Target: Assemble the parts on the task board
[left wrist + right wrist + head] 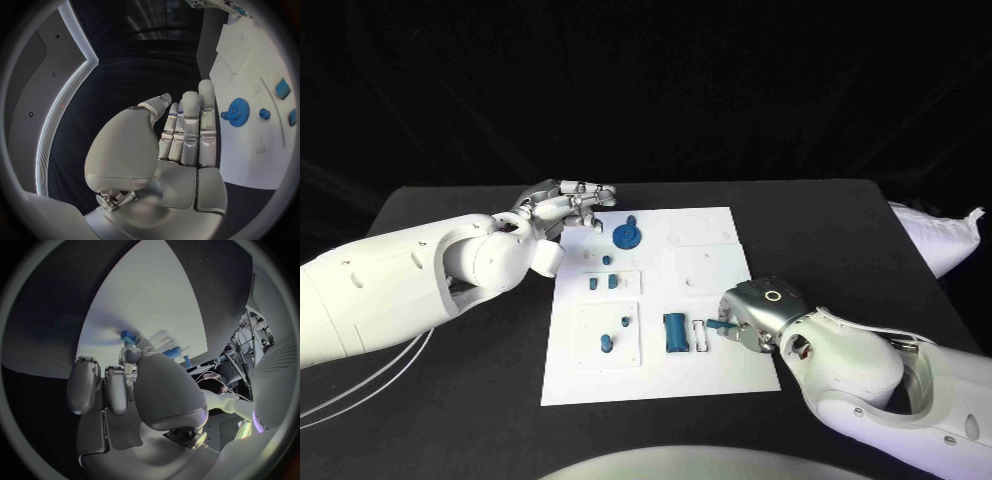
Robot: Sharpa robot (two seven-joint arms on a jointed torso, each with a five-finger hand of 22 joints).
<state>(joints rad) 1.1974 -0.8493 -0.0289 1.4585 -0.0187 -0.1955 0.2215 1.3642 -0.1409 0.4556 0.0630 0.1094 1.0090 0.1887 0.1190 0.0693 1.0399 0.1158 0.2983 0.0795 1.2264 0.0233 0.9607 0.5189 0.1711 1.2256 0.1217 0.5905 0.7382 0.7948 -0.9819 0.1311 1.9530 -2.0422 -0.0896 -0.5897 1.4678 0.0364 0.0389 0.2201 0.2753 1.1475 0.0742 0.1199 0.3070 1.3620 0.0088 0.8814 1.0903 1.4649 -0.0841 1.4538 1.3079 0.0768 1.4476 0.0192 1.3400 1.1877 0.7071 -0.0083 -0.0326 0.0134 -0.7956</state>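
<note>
Two silver hands work opposite ends of the white task board [718,225] on the black table [848,230]. At the board's near right, the right hand [759,318] pinches a small blue peg [720,324] in its fingertips; the right wrist view shows the blue piece [128,336] at the tip of the fingers, over the white plate. Just to the left of that peg stands a larger blue block [676,331], its long axis running near to far, with a pale slot between the two. The peg points left, towards the block, so the coming move seems to turn on that short gap: the right hand is the nearer one and probably needs only a small shift leftwards and down to seat its piece. Its forearm comes in low from the near right corner, palm turned toward the board.

At the far left edge, the left hand [567,205] hovers with fingers straight, close together and holding nothing, beside the blue gear [629,237]. In the left wrist view the gear [237,112] lies to the right of the fingers, not touching them. Further small blue parts [606,283] sit along the board's left side.
</note>
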